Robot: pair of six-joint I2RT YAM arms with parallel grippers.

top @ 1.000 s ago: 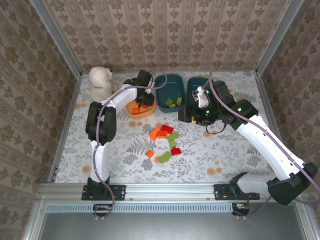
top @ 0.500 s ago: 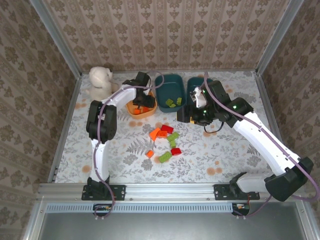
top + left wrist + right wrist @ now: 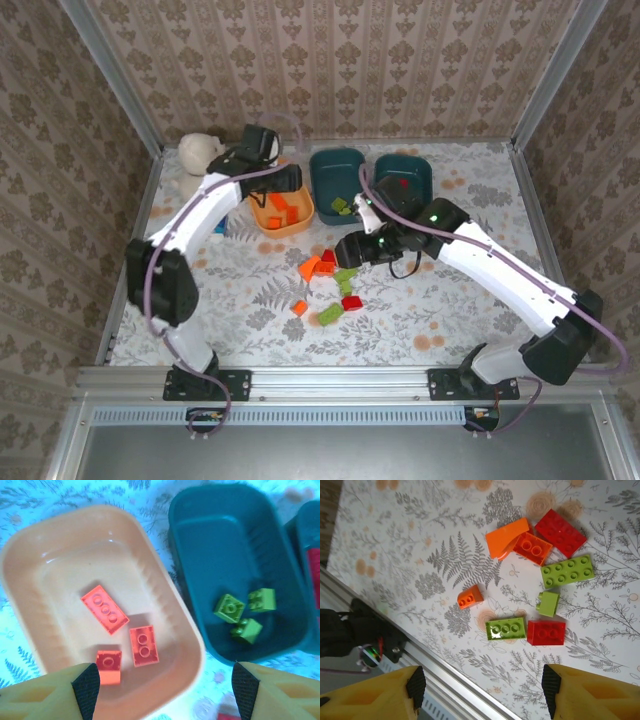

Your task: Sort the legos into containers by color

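My left gripper (image 3: pixel 166 690) hangs open above the near rim of the orange container (image 3: pixel 60 570), which holds three orange legos (image 3: pixel 105 609). The teal container (image 3: pixel 215 555) beside it holds three green legos (image 3: pixel 230 607). In the top view my left gripper (image 3: pixel 287 180) covers the back part of the orange container (image 3: pixel 283 212). A red lego (image 3: pixel 403 183) lies in the right teal container (image 3: pixel 403 172). My right gripper (image 3: pixel 347 247) is open with nothing between its fingers, above the loose legos (image 3: pixel 505 628) on the table: red (image 3: pixel 546 632), orange (image 3: pixel 470 597) and green (image 3: pixel 567 571).
A white plush toy (image 3: pixel 200 150) sits at the back left corner, and something blue (image 3: pixel 222 223) peeks out under my left arm. The metal frame rail (image 3: pixel 445 680) runs along the table's near edge. Wallpapered walls enclose the table on three sides.
My left gripper opened and rose back from the orange container, its arm swinging left. My right arm moved from the right teal container toward the loose legos.
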